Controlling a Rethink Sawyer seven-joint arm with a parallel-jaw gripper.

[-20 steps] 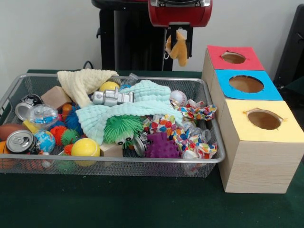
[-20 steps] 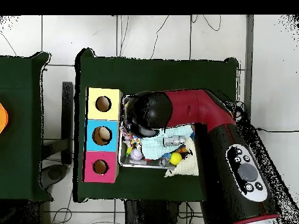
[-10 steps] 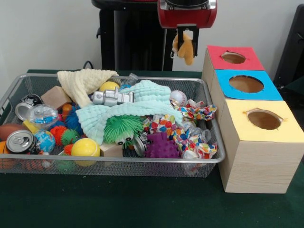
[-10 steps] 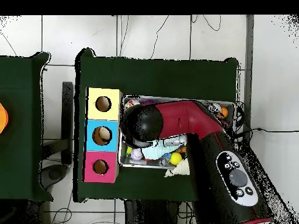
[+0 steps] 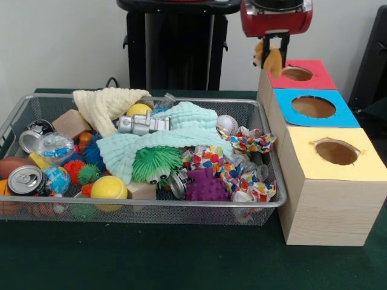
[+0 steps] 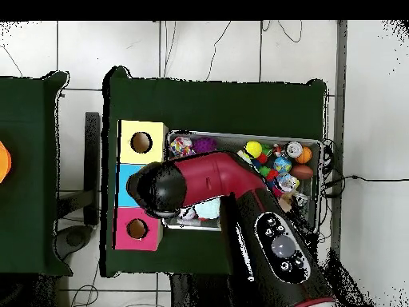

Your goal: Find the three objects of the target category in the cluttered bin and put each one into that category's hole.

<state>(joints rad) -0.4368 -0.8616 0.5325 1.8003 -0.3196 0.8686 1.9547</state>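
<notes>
A small tan plush toy (image 5: 270, 58) is held pinched in the tool (image 5: 275, 53), which hangs high above the table (image 5: 181, 260) at the far right, just left of the red-topped box (image 5: 299, 74) and a little short of its hole (image 5: 297, 74). The toy dangles free below the tool, clear of everything, so it can be carried over the box wall without snagging; it is judged that the hold is kept high for that reason. In the overhead view the arm's round head (image 6: 157, 189) covers the edge of the blue-topped box (image 6: 132, 185) and the tool beneath it is hidden.

The three boxes stand in a row touching each other, just right of the wire bin (image 5: 151, 208), so that a short sideways carry reaches any hole. The yellow-topped box (image 5: 334, 154) is nearest, the red one farthest.

The bin remains crowded: a mint cloth (image 5: 163, 142) is draped over a green spiky toy (image 5: 156, 163), with a silver toy (image 5: 143, 124) on top, a cream cloth (image 5: 109, 104) at the far left, and a yellow ball (image 5: 109, 188) near the front rim. Further targets may lie hidden under the cloths.
</notes>
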